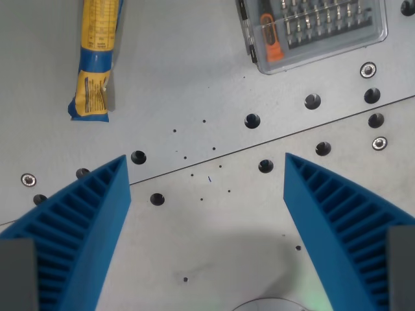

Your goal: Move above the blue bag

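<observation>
i see the grey metal table (194, 78) filling the wrist view, drilled with dark holes and crossed by a thin seam running from lower left up to the right. my gripper (207, 162) hangs over bare metal — its two ribbed blue fingers (78, 227) spread wide apart, nothing between them. the blue bag (97, 58), yellow and blue, lies lengthwise toward the table's upper left, partly cut off by the top edge. a clear plastic screwdriver-bit case (311, 32) with an orange handle sits at the upper right — well apart from the bag.
</observation>
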`<state>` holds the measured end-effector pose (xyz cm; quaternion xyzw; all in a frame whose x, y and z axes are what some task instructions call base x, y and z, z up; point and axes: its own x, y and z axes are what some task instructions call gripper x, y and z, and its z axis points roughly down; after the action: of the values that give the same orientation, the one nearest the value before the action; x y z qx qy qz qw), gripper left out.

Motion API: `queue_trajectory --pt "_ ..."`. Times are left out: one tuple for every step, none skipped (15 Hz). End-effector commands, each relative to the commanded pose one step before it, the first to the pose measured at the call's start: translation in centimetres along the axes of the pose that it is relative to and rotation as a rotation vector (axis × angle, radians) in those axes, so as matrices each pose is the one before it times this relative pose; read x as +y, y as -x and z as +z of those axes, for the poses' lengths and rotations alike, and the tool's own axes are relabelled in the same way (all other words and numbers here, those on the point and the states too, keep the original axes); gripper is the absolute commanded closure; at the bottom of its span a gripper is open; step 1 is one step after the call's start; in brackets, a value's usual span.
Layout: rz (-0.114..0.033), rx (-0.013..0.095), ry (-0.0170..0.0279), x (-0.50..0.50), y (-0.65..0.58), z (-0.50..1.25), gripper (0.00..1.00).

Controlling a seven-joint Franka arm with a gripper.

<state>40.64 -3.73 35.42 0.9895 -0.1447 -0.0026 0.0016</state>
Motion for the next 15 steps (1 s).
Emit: queue_trajectory --pt "-0.0001 0.0036 -0.00077 0.006 0.028 -0.166 0.0" --pt "-0.0001 0.0003 0.0 0.0 0.0 0.0 0.0" --pt "0.0001 -0.0002 -0.00008 -0.002 -0.001 0.003 0.0" --pt "0.0006 0.0001 0.00009 -0.005 -0.002 0.009 0.0" --pt "0.0011 0.0003 -0.00011 -0.01 -0.004 0.019 0.0" --pt "0.002 0.0005 -0.00016 -0.017 -0.006 0.032 0.0" --pt "0.0027 0.0001 0.00002 -0.027 -0.01 0.051 0.0" --pt "0.0042 0.0004 -0.00009 -0.039 -0.014 0.074 0.0" --pt "0.0046 0.0011 -0.00031 -0.054 -0.019 0.101 0.0" --pt "0.0059 0.0014 -0.00026 -0.071 -0.025 0.13 0.0" --pt "0.0063 0.003 -0.00044 -0.091 -0.031 0.162 0.0" --pt "0.0065 0.0037 -0.00033 -0.112 -0.036 0.193 0.0" --pt "0.007 0.0049 0.00016 -0.133 -0.039 0.224 0.0" --pt "0.0083 0.0052 -0.00011 -0.153 -0.041 0.254 0.0" --pt "0.008 0.0057 0.0014 -0.175 -0.044 0.287 0.0"
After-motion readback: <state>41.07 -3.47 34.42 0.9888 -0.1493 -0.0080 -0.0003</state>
